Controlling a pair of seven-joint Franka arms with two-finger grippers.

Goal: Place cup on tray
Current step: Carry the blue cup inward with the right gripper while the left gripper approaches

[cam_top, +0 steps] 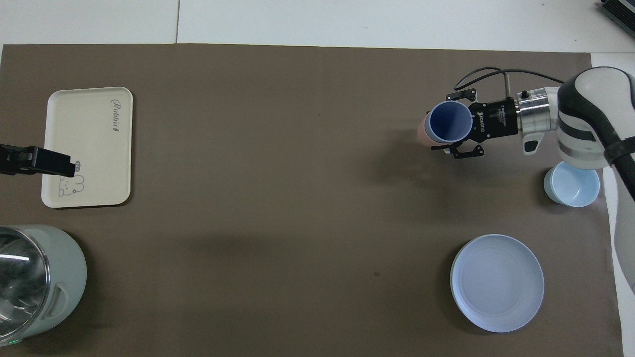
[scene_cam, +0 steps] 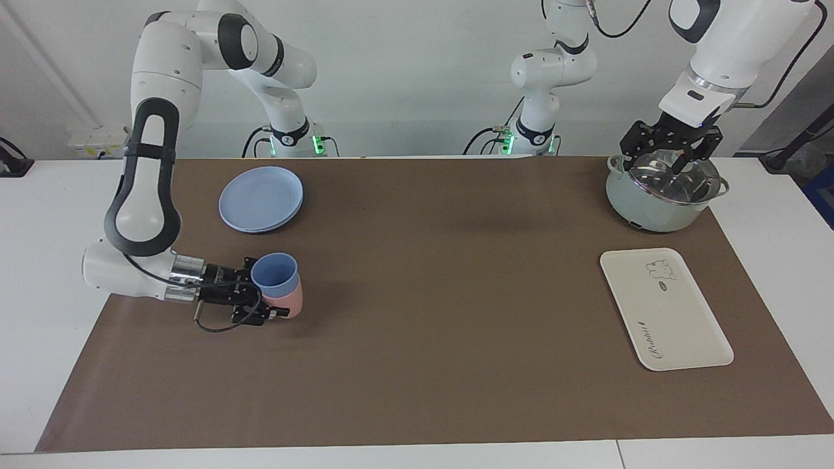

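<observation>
**Cup held clear of tray**

Right gripper [scene_cam: 264,303], fingers clamped on the blue cup [scene_cam: 275,276] nested in a pink cup [scene_cam: 292,303], well apart from the tray [scene_cam: 664,309]. Left gripper [scene_cam: 671,148] waits over the tray, fingers apart.

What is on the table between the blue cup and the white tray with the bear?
Nothing. Between the cup, held in the right gripper, and the tray there is only bare brown mat. Both views show it.
</observation>
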